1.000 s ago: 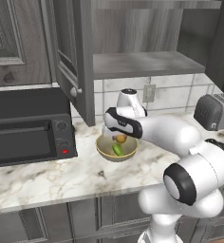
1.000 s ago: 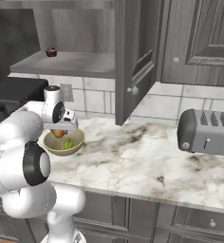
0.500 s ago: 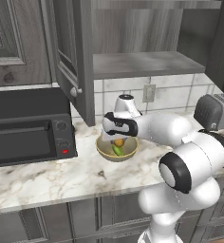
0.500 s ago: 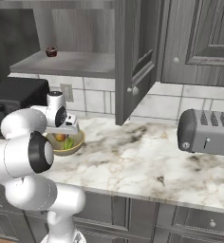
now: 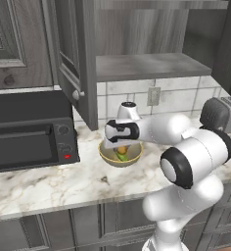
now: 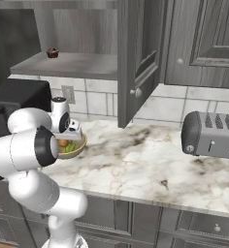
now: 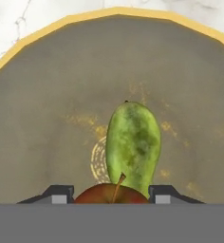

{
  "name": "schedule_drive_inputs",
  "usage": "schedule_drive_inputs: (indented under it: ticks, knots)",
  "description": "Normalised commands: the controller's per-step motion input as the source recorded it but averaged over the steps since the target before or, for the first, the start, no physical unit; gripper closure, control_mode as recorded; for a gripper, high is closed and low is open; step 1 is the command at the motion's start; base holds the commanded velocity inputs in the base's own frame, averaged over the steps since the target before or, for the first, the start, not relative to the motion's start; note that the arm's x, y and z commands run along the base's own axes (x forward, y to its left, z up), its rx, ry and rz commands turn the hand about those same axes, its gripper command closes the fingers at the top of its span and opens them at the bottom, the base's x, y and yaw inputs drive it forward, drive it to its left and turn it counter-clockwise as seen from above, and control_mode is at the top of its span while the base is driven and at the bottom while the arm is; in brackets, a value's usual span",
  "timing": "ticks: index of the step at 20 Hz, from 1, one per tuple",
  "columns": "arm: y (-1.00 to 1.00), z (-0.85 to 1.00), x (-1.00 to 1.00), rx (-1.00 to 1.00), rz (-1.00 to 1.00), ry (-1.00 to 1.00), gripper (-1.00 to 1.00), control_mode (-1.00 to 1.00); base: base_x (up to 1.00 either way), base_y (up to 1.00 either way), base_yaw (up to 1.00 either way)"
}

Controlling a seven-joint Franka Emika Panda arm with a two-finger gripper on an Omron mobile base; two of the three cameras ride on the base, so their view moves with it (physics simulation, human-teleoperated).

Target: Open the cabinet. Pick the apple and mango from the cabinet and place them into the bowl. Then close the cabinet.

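The end effector (image 7: 111,194) hung low inside the bowl (image 7: 38,118), pointing down at its floor. Between its two fingertips (image 7: 59,193) sat the apple (image 7: 111,195), stem up, filling the gap from one tip to the other; the tips stood part-way apart on either side of it and looked to be pinching it, though whether they pressed it or merely flanked it could not be told for sure. The mango (image 7: 133,144) already lay on the bowl's floor, just beyond the apple and touching or nearly touching it, its long axis running straight away from the end effector, across the line between the fingertips.

From the base cameras the bowl (image 5: 120,157) stood on the counter (image 5: 49,186) below the cabinet (image 5: 73,54), whose doors hung open, and both fruits showed inside the bowl. A small dark item (image 6: 52,52) rested on the cabinet shelf (image 6: 68,65).

As a judgement, the apple was at its place and only needed letting go; the fingertips would spread sideways, clear of the mango. After that the arm would have to rise out of the bowl and go up to the cabinet doors, which remained to be shut.
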Motion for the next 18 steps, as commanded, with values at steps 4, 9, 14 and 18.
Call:
schedule_drive_inputs:
  ticks: [4,9,14,18]
  knots:
    - [0.0,-0.19,0.1,0.0,0.0,0.0,1.0,-1.0,0.0,0.0,0.0]
    - [0.0,0.0,0.0,0.0,0.0,0.01,-1.0,-1.0,0.0,0.0,0.0]
    - [0.0,0.17,0.0,0.0,0.0,0.0,-1.0,-1.0,0.0,0.0,0.0]
    - [0.0,0.58,0.0,0.0,0.0,-0.01,-1.0,-1.0,0.0,0.0,0.0]
